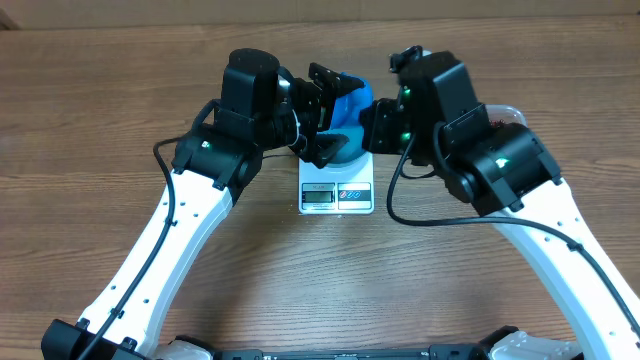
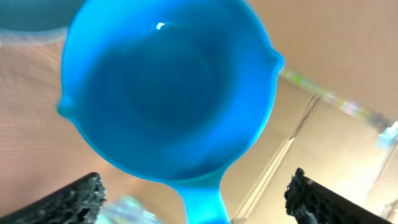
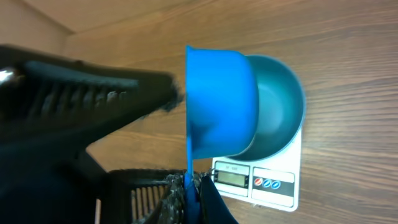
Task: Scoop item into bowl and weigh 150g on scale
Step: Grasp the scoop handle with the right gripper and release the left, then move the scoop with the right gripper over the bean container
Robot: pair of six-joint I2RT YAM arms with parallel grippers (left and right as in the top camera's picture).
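The blue scoop [image 3: 217,102] hangs on its side, above the back edge of the blue bowl [image 3: 283,106], which sits centred on the white scale [image 3: 277,186] in the middle of the table [image 1: 100,100]. The right gripper [image 3: 189,180] is clamped fully shut on the scoop's handle. The left gripper [image 2: 196,193] stands wide open, one finger on each side of the handle and touching neither side, so it holds nothing. The scoop's cup is empty, and no beans show in the visible part of the bowl. The clear tub [image 1: 510,112] lies far right, mostly hidden behind the right arm, and its contents cannot be made out clearly. This appears to be a handover of the scoop to the right arm, with filling not yet begun. To complete the step, draw the left gripper straight back along the handle line, keeping its jaws wide so neither finger clips the cup or handle. Hold the right grip firm and steady until the left fingers are clear. Then level the cup, mouth up, before travelling right to the tub. Avoid pressing on the bowl or scale, because any contact could disturb the reading.
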